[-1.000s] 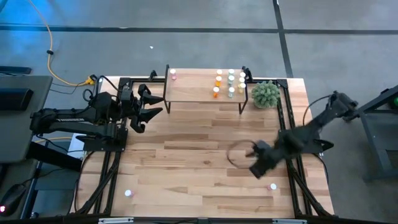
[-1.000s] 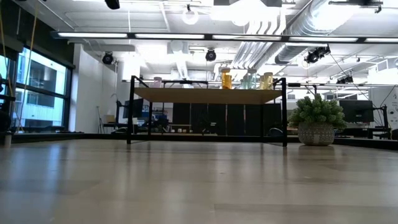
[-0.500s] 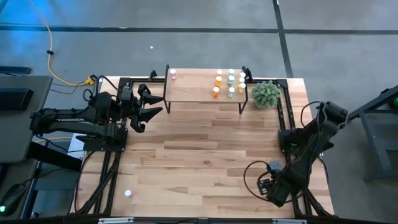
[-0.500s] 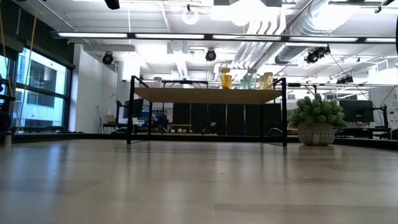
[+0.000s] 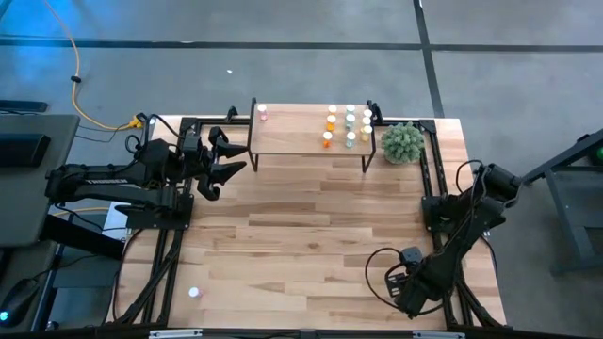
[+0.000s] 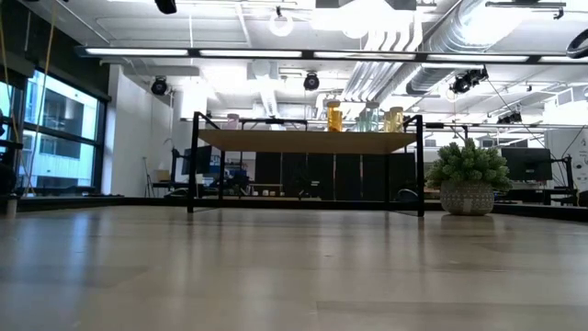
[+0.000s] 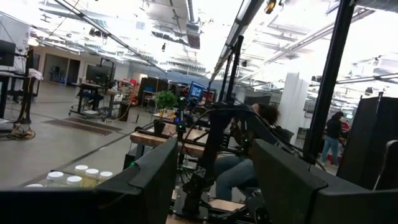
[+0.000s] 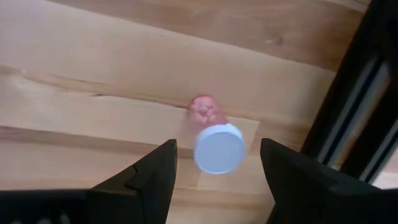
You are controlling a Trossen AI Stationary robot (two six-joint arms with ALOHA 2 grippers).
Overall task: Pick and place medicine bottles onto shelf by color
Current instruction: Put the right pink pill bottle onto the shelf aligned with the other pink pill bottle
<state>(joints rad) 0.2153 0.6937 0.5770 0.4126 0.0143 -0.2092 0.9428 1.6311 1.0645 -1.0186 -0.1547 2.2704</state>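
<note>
My right gripper (image 5: 405, 294) hangs open over the table's near right corner, fingers pointing down. In the right wrist view its fingers (image 8: 149, 177) stand on either side of a pink medicine bottle (image 8: 214, 143) with a white cap, which stands on the wooden tabletop untouched. The gripper hides this bottle in the high view. Another pink bottle (image 5: 194, 293) stands near the table's near left corner. The shelf (image 5: 309, 134) at the far edge carries one pink bottle (image 5: 262, 114) at its left end and several orange, pale green and yellowish ones (image 5: 350, 127) at its right. My left gripper (image 5: 231, 155) waits open by the shelf's left end.
A round green plant (image 5: 402, 143) in a pot stands right of the shelf. Black frame rails (image 5: 443, 217) run along the table's left and right edges; one shows close to the bottle in the right wrist view (image 8: 354, 118). A cable loop (image 5: 377, 273) hangs by my right gripper.
My right gripper has swung from the middle right of the table toward the near edge and come down over the pink bottle at the near right corner, tipping its fingers downward. The bottle has stayed where it was.
</note>
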